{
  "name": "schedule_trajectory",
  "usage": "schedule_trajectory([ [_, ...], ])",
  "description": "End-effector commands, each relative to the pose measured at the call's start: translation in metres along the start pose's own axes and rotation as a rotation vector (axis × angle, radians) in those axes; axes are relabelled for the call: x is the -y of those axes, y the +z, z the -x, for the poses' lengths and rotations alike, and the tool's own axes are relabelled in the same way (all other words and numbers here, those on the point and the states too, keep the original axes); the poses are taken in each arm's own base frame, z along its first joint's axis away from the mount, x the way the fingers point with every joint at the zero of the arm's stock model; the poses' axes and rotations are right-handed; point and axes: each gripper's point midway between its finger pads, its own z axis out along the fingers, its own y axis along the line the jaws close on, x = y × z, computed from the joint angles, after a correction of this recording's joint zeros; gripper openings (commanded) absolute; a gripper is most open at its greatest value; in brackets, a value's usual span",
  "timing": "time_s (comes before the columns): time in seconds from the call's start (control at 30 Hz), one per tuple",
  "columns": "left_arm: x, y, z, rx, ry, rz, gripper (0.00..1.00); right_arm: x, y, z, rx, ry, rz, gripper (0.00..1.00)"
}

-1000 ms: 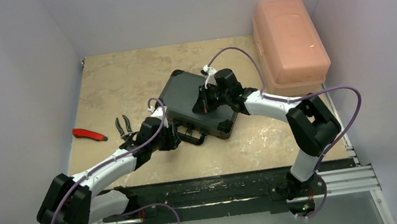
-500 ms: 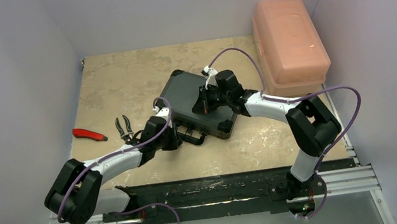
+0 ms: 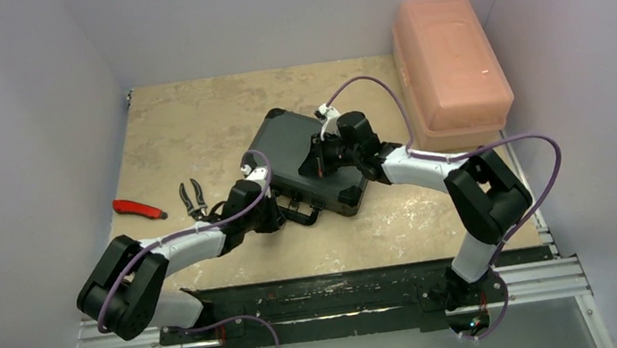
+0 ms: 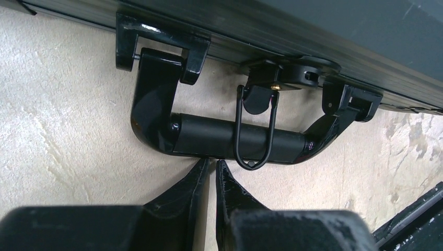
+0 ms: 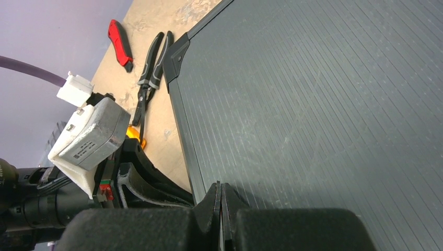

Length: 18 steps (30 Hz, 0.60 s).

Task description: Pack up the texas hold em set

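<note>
The black briefcase [image 3: 297, 150] lies closed and flat in the middle of the table. Chips, cards and discs are hidden. Its handle [image 4: 230, 138] lies on the table at the near side, with a wire latch loop [image 4: 255, 130] hanging over it. My left gripper [image 4: 210, 163] is shut and empty, its tips touching the near side of the handle; it also shows in the top view [image 3: 279, 214]. My right gripper [image 5: 220, 188] is shut and empty, resting on the ribbed lid [image 5: 324, 94] near its right part [image 3: 318, 159].
A big pink plastic box [image 3: 449, 61] stands at the back right. A red utility knife [image 3: 138, 209] and black pliers [image 3: 193, 196] lie left of the case; both also show in the right wrist view, knife [image 5: 120, 44] and pliers [image 5: 151, 63].
My left arm has lowered its gripper at the case handle and closed it. The right gripper has stayed on the lid.
</note>
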Motion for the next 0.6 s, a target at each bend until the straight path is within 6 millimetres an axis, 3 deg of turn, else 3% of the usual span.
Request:
schedule_trajectory([
  [0.0, 0.021, 0.003, 0.021, 0.060, -0.021, -0.072, 0.08, 0.066, -0.021, -0.118, -0.345, 0.106, -0.257, 0.00],
  [0.57, 0.044, -0.005, 0.045, 0.098, -0.033, -0.145, 0.02, 0.067, -0.021, -0.120, -0.353, 0.108, -0.257, 0.00],
])
